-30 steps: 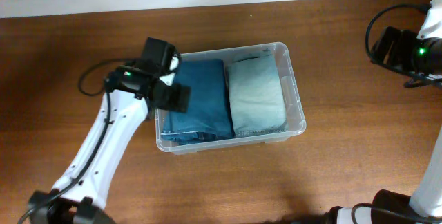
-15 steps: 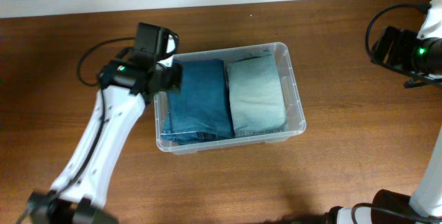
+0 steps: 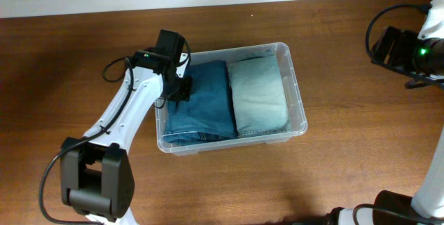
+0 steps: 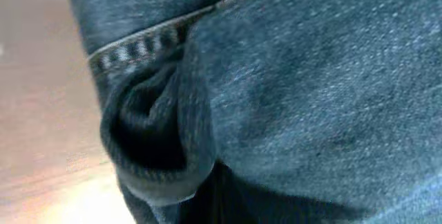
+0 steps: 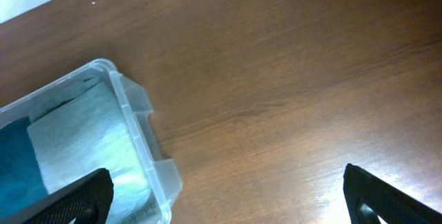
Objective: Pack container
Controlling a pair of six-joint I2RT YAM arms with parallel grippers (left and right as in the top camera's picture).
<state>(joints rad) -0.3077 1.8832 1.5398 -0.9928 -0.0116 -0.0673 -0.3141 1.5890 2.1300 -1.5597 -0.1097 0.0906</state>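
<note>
Dark denim [image 3: 205, 103] and pale denim [image 3: 258, 96] lie inside container [image 3: 294, 86]

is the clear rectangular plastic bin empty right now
No, the clear rectangular plastic bin holds a folded dark blue denim garment lying beside a folded pale blue denim garment.

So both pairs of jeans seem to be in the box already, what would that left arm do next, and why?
Probably press the left gripper slightly down to tuck the dark blue jeans in by the container wall. Its wrist camera shows a loose, bulging fold there, while the light jeans lie flat. Whether its fingers are open cannot be seen.
</note>
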